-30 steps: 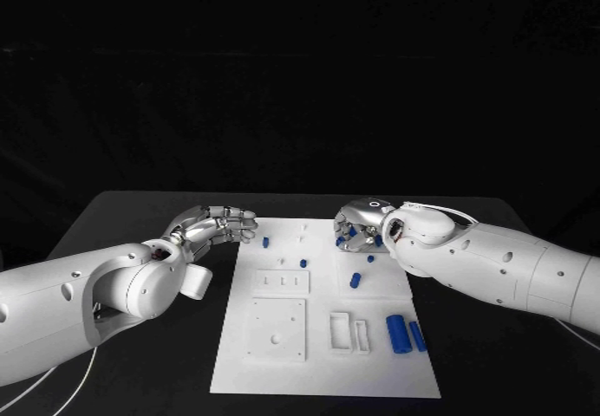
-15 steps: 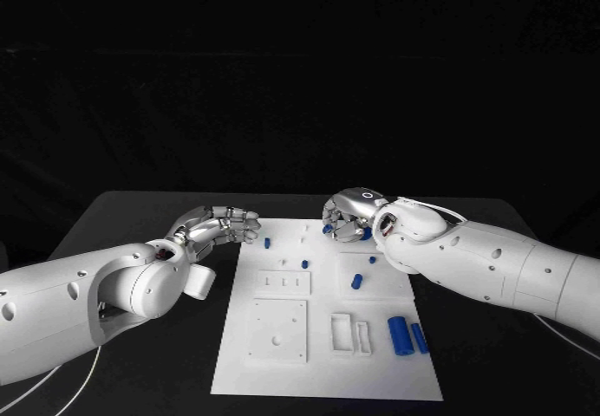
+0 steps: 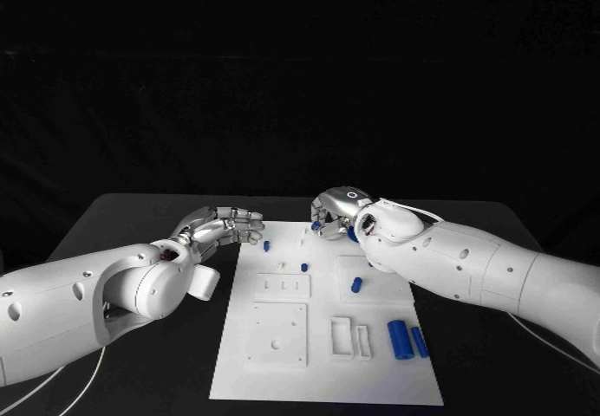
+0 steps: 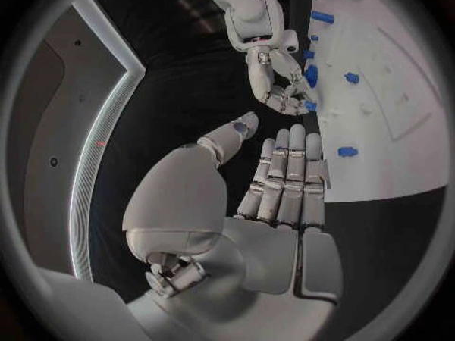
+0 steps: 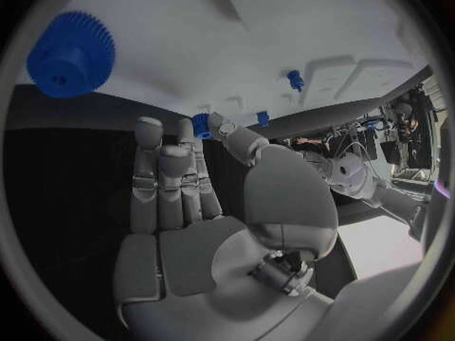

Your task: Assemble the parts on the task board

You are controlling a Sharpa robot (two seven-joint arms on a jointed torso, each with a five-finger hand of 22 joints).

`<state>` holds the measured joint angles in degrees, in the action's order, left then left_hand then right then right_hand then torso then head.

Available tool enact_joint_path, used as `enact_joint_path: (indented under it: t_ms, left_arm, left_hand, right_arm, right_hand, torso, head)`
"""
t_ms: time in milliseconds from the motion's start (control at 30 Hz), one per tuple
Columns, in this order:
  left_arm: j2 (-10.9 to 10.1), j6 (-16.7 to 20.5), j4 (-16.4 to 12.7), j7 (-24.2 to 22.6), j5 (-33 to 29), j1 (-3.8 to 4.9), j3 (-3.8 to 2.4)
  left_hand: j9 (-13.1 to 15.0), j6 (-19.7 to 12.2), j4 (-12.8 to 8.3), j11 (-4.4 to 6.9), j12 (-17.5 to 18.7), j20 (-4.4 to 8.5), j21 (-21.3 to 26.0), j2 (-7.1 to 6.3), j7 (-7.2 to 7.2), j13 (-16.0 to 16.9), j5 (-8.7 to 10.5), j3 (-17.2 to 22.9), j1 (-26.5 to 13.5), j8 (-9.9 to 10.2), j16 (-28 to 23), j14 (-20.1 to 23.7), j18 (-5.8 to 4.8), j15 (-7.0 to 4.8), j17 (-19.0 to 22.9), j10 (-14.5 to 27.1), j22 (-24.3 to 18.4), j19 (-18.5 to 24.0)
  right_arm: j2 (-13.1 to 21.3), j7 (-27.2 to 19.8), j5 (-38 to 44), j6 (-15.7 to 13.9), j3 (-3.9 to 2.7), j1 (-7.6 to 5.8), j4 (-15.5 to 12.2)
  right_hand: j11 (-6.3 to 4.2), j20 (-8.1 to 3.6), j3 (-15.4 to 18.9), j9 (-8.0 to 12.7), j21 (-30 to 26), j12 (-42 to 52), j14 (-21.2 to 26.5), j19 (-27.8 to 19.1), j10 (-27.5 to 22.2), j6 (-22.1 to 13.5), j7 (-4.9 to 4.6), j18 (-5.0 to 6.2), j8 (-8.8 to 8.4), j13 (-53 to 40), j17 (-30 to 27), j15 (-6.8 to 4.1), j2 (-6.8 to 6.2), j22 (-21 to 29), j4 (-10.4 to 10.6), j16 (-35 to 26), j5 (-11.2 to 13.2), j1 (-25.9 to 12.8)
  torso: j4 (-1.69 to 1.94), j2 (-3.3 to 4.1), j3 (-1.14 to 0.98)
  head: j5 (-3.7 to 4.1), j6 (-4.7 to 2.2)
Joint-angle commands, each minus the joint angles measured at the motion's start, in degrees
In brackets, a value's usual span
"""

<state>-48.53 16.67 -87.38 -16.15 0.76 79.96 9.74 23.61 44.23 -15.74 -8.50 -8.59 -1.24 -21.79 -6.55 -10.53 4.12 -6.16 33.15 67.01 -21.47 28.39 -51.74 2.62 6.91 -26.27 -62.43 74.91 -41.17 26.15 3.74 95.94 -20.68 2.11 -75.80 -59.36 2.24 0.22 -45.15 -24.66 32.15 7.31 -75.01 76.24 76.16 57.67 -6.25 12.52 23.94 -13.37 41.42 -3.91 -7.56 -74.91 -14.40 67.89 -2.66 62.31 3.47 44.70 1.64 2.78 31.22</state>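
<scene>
Currently the right hand point(image 3: 335, 213) sits over the far edge of the task board point(image 3: 328, 381), its fingers point(image 5: 156, 163) close together and pinching a small blue part point(image 5: 201, 125) at their tips, with a blue gear point(image 5: 70, 54) lying on the board just beyond them. Left hand point(image 3: 220, 227) hovers just off the board's far left corner, fingers point(image 4: 284, 170) straight and side by side, thumb apart, holding nothing; a blue peg point(image 3: 266, 245) stands on the board just beside those fingertips. More blue parts point(image 3: 399, 336) lie on the near right of the board, well apart from both hands.
</scene>
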Motion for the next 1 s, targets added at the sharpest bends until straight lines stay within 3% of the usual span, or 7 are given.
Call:
enact_joint_path:
  t_ms: [33,200,400,600,833,1000]
  left_arm:
    - [0.2,-0.4,-0.2,-0.5,-0.1,0.42,-0.07]
    - [0.3,-0.4,-0.3,-0.5,0.0,0.69,-0.07]
    - [0.2,-0.4,-0.5,-0.5,0.0,1.12,-0.07]
    - [0.2,-0.4,-0.6,-0.4,0.1,1.52,-0.06]
    - [0.1,-0.4,-0.5,-0.4,0.2,1.74,-0.06]
    - [0.1,-0.4,-0.4,-0.4,0.2,1.76,-0.06]
  left_hand:
    - [0.0,0.4,0.0,-0.24,0.4,-0.13,-0.1,0.17,-0.16,-0.1,-0.13,0.3,-0.5,0.2,-0.3,-0.2,0.25,0.21,0.1,-0.2,1.0,-0.1]
    - [0.1,0.4,0.0,-0.23,0.4,-0.12,-0.1,0.21,-0.15,-0.1,-0.11,0.3,-0.5,0.2,-0.4,-0.2,0.26,0.21,0.1,-0.2,1.0,-0.1]
    - [0.1,0.4,-0.1,-0.22,0.4,-0.11,-0.1,0.2,-0.13,-0.1,-0.09,0.4,-0.4,0.2,-0.4,-0.2,0.27,0.2,0.1,-0.2,1.0,-0.1]
    - [0.1,0.4,-0.1,-0.22,0.4,-0.11,-0.1,0.18,-0.13,-0.1,-0.07,0.4,-0.4,0.2,-0.4,-0.2,0.27,0.2,0.1,-0.2,1.1,0.0]
    - [0.1,0.4,-0.1,-0.22,0.4,-0.11,-0.1,0.16,-0.12,-0.1,-0.05,0.5,-0.4,0.2,-0.4,-0.2,0.27,0.2,0.1,-0.2,1.1,0.0]
    - [0.1,0.5,-0.2,-0.21,0.4,-0.11,-0.1,0.16,-0.12,-0.1,-0.04,0.5,-0.4,0.2,-0.4,-0.2,0.28,0.2,0.1,-0.2,1.1,0.0]
  right_arm:
    - [-1.1,1.5,2.2,-0.3,0.0,0.01,1.0]
    - [-1.9,1.6,2.6,-0.2,0.03,0.03,1.7]
    - [-2.4,1.6,2.7,-0.1,0.04,0.04,2.4]
    - [-3.0,2.6,3.0,-1.5,0.19,0.06,2.8]
    - [-3.0,2.7,3.0,-1.7,0.19,0.07,2.3]
    - [-2.9,2.8,3.0,-2.1,0.19,0.07,2.1]
  right_hand:
    - [-0.14,-0.4,-0.4,-1.1,0.2,0.1,0.1,0.0,0.2,0.3,-0.02,2.48,0.23,-0.1,-0.1,-0.44,0.11,-1.1,0.1,0.2,-0.1,0.5]
    - [-0.13,-0.4,-0.4,-1.1,0.2,0.1,0.1,0.0,0.2,0.2,-0.02,2.48,0.21,-0.2,-0.1,-0.44,0.1,-1.1,0.1,0.2,-0.1,0.4]
    - [-0.12,-0.4,-0.5,-1.1,0.2,0.0,0.1,-0.1,0.1,0.2,-0.03,2.48,0.19,-0.3,-0.2,-0.42,0.07,-1.1,0.1,0.2,-0.1,0.4]
    - [-0.12,-0.4,-0.6,-1.2,0.2,0.0,0.1,-0.1,0.1,0.2,-0.03,2.48,0.18,-0.3,-0.2,-0.42,0.06,-1.1,0.1,0.2,-0.1,0.4]
    - [-0.12,-0.4,-0.6,-1.2,0.2,0.0,0.1,-0.1,0.1,0.2,-0.02,2.48,0.18,-0.4,-0.2,-0.42,0.01,-1.1,0.1,0.2,-0.1,0.4]
    - [-0.12,-0.41,-0.7,-1.2,0.3,0.0,0.1,-0.1,0.1,0.2,-0.02,2.48,0.18,-0.5,-0.2,-0.42,0.0,-1.1,0.1,0.2,-0.1,0.4]
  torso:
    - [0.01,0.17,-0.05]
    - [0.3,0.39,0.23]
    - [0.46,0.67,0.37]
    - [0.57,1.09,0.58]
    - [0.59,1.24,0.63]
    - [0.5,1.2,0.62]
  head:
    - [-0.14,-0.25]
    - [0.09,-0.71]
    - [0.03,-0.85]
    - [-0.2,-1.48]
    - [-0.35,-2.02]
    - [-0.49,-1.97]
